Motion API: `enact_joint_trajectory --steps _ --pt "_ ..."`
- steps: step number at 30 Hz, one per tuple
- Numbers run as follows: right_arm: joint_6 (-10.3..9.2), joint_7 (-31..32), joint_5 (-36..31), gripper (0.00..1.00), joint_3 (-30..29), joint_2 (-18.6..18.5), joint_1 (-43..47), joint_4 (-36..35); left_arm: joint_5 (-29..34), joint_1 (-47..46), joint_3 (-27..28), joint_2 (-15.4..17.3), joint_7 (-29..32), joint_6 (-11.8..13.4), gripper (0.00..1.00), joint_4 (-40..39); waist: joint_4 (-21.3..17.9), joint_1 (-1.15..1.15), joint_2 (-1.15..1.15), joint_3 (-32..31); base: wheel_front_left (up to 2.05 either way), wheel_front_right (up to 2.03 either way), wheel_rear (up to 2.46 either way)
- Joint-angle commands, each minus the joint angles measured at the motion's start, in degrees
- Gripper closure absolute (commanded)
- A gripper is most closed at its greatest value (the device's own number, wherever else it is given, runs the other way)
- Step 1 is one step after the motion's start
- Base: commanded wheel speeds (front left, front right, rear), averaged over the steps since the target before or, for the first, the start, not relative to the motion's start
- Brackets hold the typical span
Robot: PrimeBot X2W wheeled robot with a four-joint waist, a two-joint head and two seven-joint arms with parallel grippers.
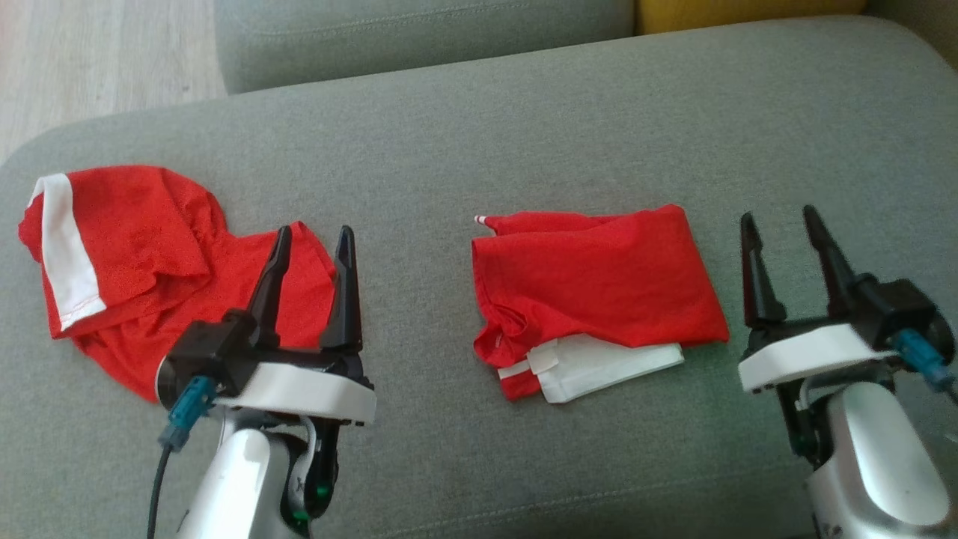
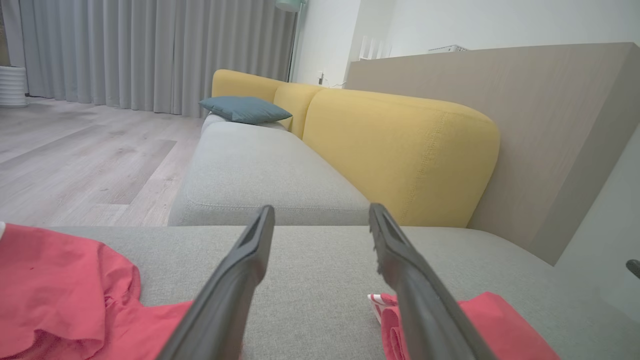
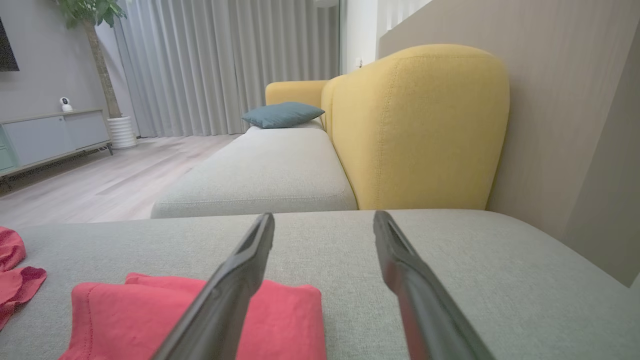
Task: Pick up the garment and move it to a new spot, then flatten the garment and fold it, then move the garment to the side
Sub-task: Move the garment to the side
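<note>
Folded garment [image 1: 599, 281] mid sofa [image 1: 584, 120], R gripper [image 1: 778, 215] beside edge

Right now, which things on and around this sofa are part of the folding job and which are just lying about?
Part of the job:
crumpled red garment, not yet folded
folded red garment, apparently done
left gripper and right gripper, both open and empty
grey sofa seat, the work surface

Just lying about:
blue cushion
yellow backrest
white plant pot
grey curtains
</note>
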Motion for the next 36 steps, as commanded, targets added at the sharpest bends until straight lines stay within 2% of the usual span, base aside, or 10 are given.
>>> enact_joint_trajectory --steps 1,8,16,22,31,32,33,36 --pt "0.37 0.33 -0.5 0.0 0.69 0.25 -1.27 -2.49 0.02 -1.87 1.59 0.3 -0.32 -0.11 0.0 -2.22 0.12 0.0 0.0 0.28 0.0 0.0 0.0" --pt "0.37 5.3 0.9 0.0 -1.63 1.91 -1.03 -2.62 0.27 -2.98 0.83 0.3 -0.32 -0.42 0.0 -1.59 1.24 0.0 0.0 2.83 0.0 0.0 0.0" --pt "0.37 11.13 4.69 0.0 -4.46 2.93 -3.72 4.55 0.96 -5.17 0.02 0.3 -0.32 -1.04 0.0 -0.64 2.99 0.0 0.0 7.59 0.0 0.0 0.0" --pt "0.37 11.11 9.23 0.0 -1.41 2.98 -6.8 9.94 1.85 -6.81 0.34 0.3 -0.32 -1.45 0.0 -0.35 3.7 0.0 0.0 10.76 0.0 0.0 0.0" --pt "0.37 10.07 9.12 0.0 1.61 2.99 -11.52 16.61 3.02 -8.88 1.05 0.3 -0.32 -2.05 0.0 -0.86 3.8 0.0 0.0 14.47 0.0 0.0 0.0" --pt "0.37 9.89 9.21 0.56 2.05 2.99 -11.97 16.98 3.16 -9.11 1.2 0.3 -0.32 -2.14 0.0 -0.9 3.75 0.0 0.0 14.81 0.0 0.0 0.0" --pt "0.37 9.65 8.99 1.0 2.46 2.99 -12.37 17.3 3.3 -9.33 1.38 0.3 -0.32 -2.23 0.0 -0.91 3.69 0.0 0.0 15.04 0.0 0.0 0.0" --pt "0.37 8.36 6.24 1.0 2.85 2.99 -13.59 17.63 3.65 -9.7 2.07 0.3 -0.32 -2.38 0.0 -0.85 3.22 0.0 0.0 15.36 0.0 0.0 0.0"
